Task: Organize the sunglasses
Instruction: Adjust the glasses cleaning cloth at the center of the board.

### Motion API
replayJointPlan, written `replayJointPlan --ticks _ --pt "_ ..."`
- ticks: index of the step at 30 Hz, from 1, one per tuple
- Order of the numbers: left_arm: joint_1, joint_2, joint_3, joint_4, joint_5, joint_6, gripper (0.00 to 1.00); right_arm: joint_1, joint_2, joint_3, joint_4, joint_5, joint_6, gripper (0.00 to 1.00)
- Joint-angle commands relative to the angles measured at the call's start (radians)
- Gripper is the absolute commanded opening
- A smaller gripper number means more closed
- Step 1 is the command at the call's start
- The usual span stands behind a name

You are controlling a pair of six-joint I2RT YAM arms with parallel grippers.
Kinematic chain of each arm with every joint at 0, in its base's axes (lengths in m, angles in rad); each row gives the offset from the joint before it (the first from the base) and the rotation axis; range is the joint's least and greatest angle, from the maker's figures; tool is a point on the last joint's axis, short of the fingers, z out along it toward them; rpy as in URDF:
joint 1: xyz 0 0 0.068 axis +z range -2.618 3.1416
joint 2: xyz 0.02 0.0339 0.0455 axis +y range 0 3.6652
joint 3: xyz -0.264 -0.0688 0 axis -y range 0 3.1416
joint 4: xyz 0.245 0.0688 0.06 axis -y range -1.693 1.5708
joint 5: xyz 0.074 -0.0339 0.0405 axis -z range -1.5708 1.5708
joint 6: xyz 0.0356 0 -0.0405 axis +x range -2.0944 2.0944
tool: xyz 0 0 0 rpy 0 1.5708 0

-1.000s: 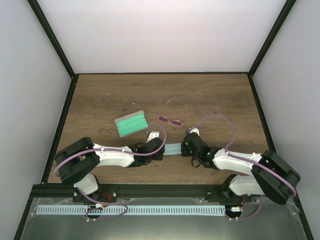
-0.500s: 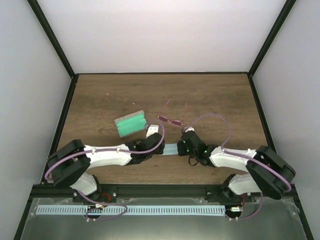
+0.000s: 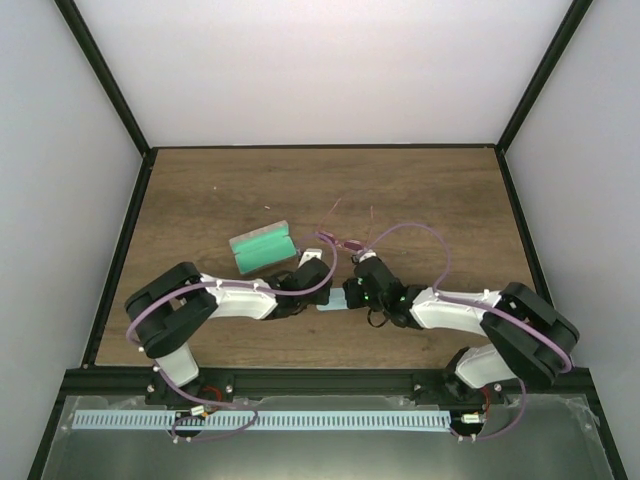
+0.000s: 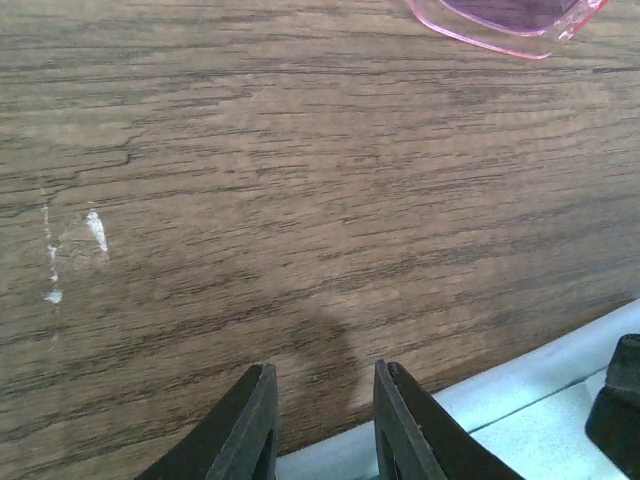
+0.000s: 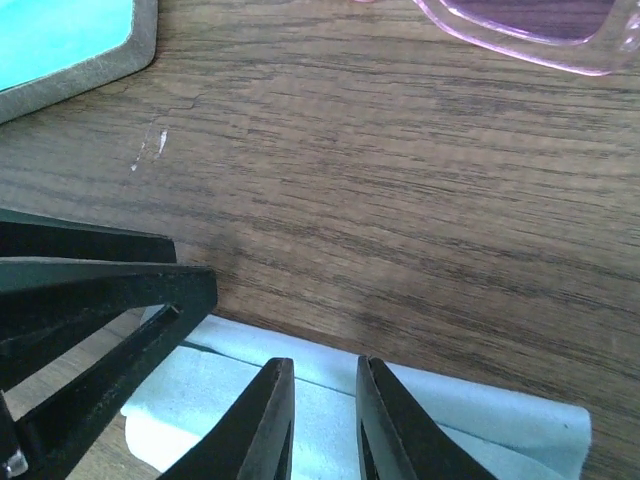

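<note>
The sunglasses (image 3: 341, 241), pink-lensed with thin arms, lie unfolded on the wooden table beyond both grippers. One lens shows at the top of the left wrist view (image 4: 510, 18) and of the right wrist view (image 5: 530, 28). My left gripper (image 4: 322, 368) stands open at the far edge of the light blue cloth (image 4: 530, 400), with wood showing between its fingers. My right gripper (image 5: 324, 362) is low over the cloth (image 5: 420, 420), its jaws a narrow gap apart with flat cloth showing between them. The two grippers nearly meet over the cloth (image 3: 333, 301).
The grey case (image 3: 262, 248) with green lining lies open to the left of the sunglasses, and its corner (image 5: 70, 45) shows in the right wrist view. The left gripper's dark fingers (image 5: 100, 290) fill the left side of that view. A black frame borders the table.
Both grippers have moved closer together over the cloth, the right one shifting left. Less of the cloth shows between them. The sunglasses and the case have not moved.
</note>
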Motion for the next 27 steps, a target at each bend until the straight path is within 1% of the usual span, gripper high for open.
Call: replayJointPlan --ticks 1,10,27 --pt "0.015 0.021 0.031 0.033 0.036 0.014 0.28 0.010 0.034 0.043 0.032 -0.017 -0.013 0.18" --pt "0.023 0.035 0.025 0.022 0.032 0.007 0.28 0.011 0.042 0.014 0.065 -0.059 0.000 0.18" --pt "0.024 0.062 0.032 0.026 0.043 0.001 0.28 0.034 0.013 -0.040 0.071 -0.066 0.024 0.18"
